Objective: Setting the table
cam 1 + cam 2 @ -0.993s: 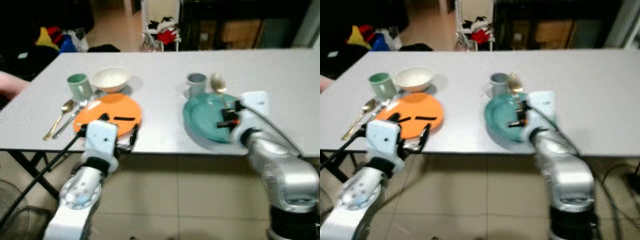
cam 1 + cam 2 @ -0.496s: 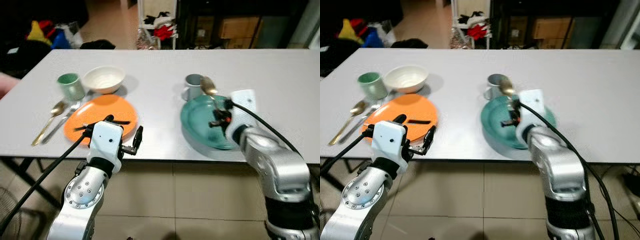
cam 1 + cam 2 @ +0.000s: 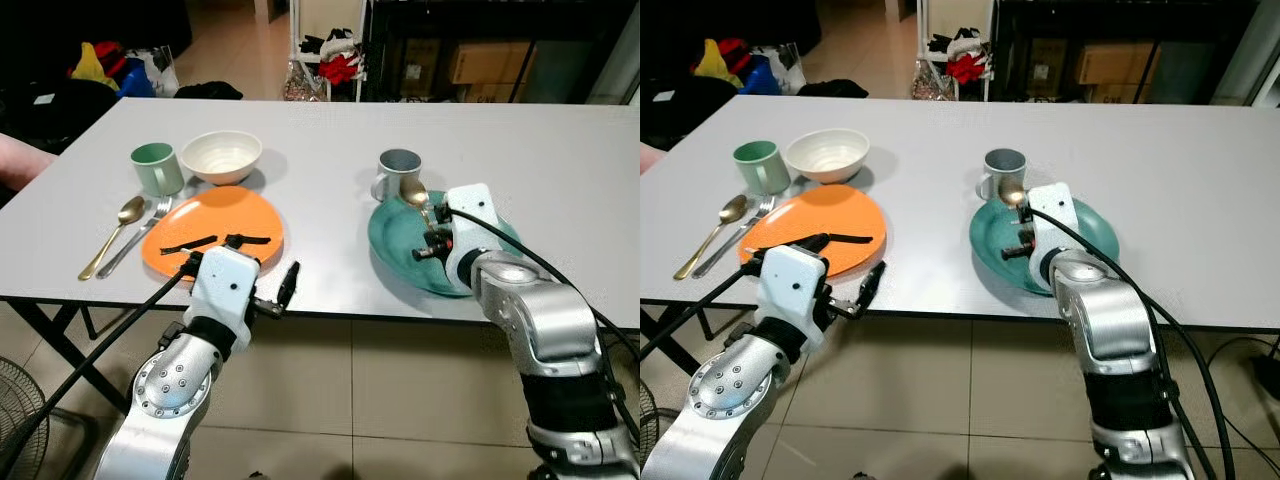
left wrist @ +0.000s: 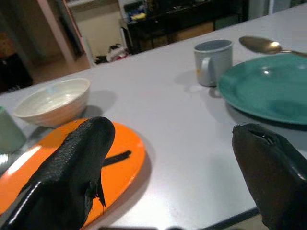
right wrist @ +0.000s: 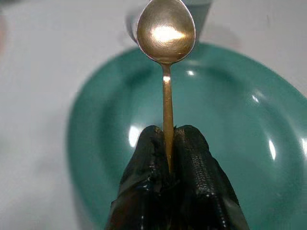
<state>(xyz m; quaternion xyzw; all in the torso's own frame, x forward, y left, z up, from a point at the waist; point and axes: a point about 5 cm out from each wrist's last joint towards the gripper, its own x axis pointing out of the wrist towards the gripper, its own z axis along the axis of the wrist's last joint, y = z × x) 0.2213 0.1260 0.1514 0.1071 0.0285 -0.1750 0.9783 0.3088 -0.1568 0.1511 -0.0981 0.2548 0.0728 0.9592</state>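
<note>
Right wrist view, right hand [image 5: 169, 165] clamped on gold spoon [image 5: 165, 33] over teal plate [image 5: 268, 158], left hand [image 4: 177, 163] fingers spread, no writing legible.

Two plates: orange plate [image 3: 213, 229], teal plate [image 3: 400, 236]. Two mugs: green mug [image 3: 157, 167], grey mug [image 3: 398, 172]. One white bowl [image 3: 221, 156]. Two gold spoons: spoon by the fork [image 3: 112, 232], spoon between the right jaws [image 5: 166, 53]. One fork [image 3: 139, 233]. One table [image 3: 320, 150].

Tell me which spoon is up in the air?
The spoon pinched in the right gripper, held over the teal plate. The other spoon lies flat on the table beside the fork.
</note>
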